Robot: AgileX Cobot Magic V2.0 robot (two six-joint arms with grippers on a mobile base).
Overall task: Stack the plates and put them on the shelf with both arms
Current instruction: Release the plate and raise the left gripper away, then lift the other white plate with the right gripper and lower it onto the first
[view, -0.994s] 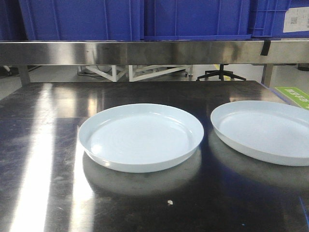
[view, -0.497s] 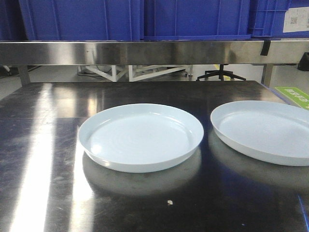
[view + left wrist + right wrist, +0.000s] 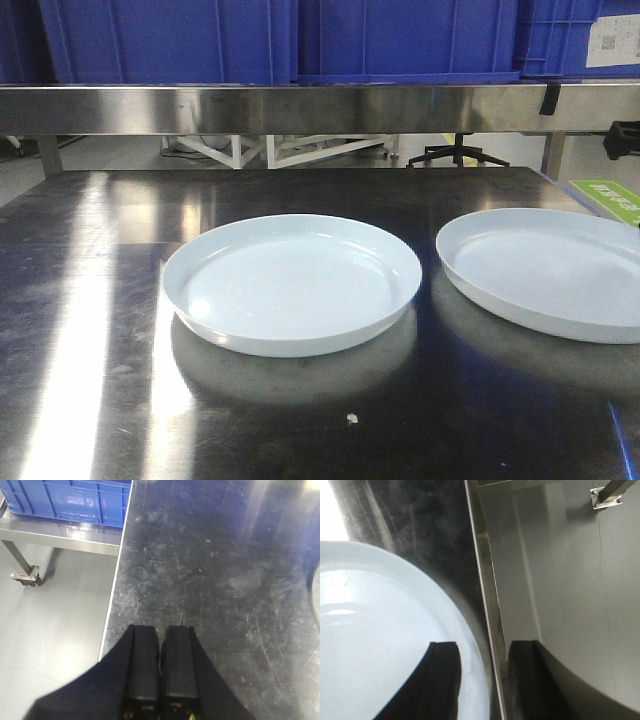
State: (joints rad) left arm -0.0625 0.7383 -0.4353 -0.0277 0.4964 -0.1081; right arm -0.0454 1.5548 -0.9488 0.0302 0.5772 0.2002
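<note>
Left plate (image 3: 292, 285): lies flat, right way up, on the dark steel tabletop (image 3: 90, 300), about mid-scene and nearer the front edge than the far one.
Right plate (image 3: 545, 272): flat on the same tabletop, just beside the left plate with a narrow dark gap between the rims; its right side is cut off by the front view.
Stacking: not yet done; the two plates sit side by side.
Shelf (image 3: 300, 108): a steel shelf runs across the far side above the tabletop, carrying blue crates (image 3: 180, 40).
Left hand (image 3: 161, 630): fingers pressed together, holding nothing, above bare tabletop by its left edge, with grey floor (image 3: 50, 620) beyond.
Right hand (image 3: 483, 645): fingers spread apart, holding nothing; the left finger hangs over the right plate's (image 3: 370, 645) inner surface, the right finger past the tabletop's right edge, with the rim between them. I cannot tell whether it touches the plate.
Black part (image 3: 622, 138): a small dark piece at the right border below the shelf; too little shows to name it.
</note>
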